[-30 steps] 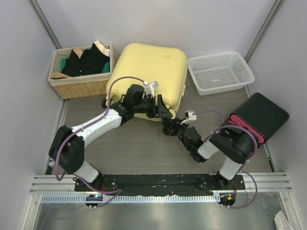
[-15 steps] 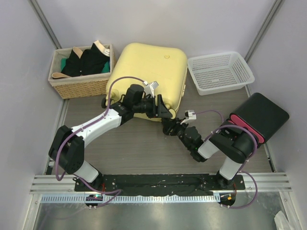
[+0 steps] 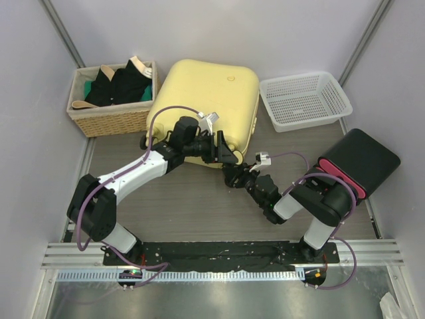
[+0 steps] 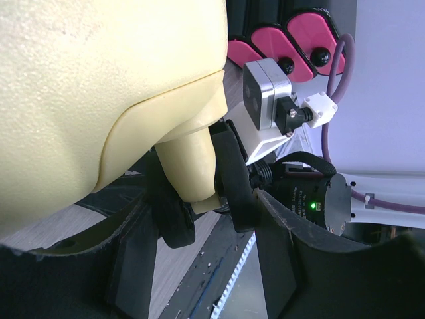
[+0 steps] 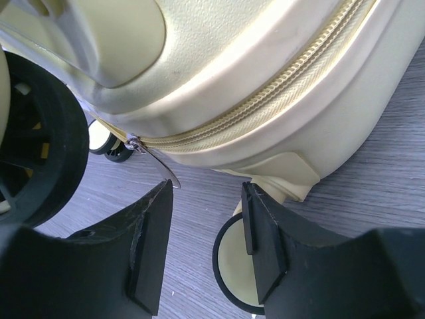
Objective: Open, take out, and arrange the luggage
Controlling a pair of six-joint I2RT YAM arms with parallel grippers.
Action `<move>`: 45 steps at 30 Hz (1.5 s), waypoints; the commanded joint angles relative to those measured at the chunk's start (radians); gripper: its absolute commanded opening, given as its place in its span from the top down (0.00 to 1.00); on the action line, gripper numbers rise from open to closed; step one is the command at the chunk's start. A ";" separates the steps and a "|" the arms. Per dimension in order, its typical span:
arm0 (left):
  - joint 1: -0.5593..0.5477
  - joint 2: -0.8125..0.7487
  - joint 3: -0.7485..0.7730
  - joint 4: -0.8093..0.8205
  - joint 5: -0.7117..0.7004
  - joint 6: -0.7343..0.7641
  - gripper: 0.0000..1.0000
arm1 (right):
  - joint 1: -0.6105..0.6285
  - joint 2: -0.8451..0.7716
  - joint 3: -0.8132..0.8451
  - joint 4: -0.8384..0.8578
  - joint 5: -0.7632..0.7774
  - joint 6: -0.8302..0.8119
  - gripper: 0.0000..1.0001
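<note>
The left arm (image 3: 133, 174) and right arm (image 3: 319, 199) pair white links with black joints. Purple cables (image 4: 330, 106) run along them. The right tool (image 5: 207, 199) has matte black fingers (image 5: 149, 246).

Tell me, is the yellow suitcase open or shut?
Shut. The suitcase lies flat with its lid down, and its zipper is closed where visible.

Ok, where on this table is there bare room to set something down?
Bare wood lies between the luggage and the arm bases, middle of the table, and a smaller patch in front of the wicker basket. It is crowded at the luggage's near edge, where the left gripper and right gripper sit close.
</note>
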 commanded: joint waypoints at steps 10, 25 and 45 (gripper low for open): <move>-0.017 -0.046 0.004 0.120 0.167 -0.036 1.00 | 0.012 -0.017 0.063 0.247 -0.076 0.019 0.47; -0.017 -0.044 -0.004 0.138 0.173 -0.049 1.00 | 0.019 -0.009 0.114 0.260 -0.087 0.040 0.53; -0.017 -0.046 -0.017 0.147 0.175 -0.053 1.00 | 0.019 0.012 0.148 0.335 -0.049 0.076 0.80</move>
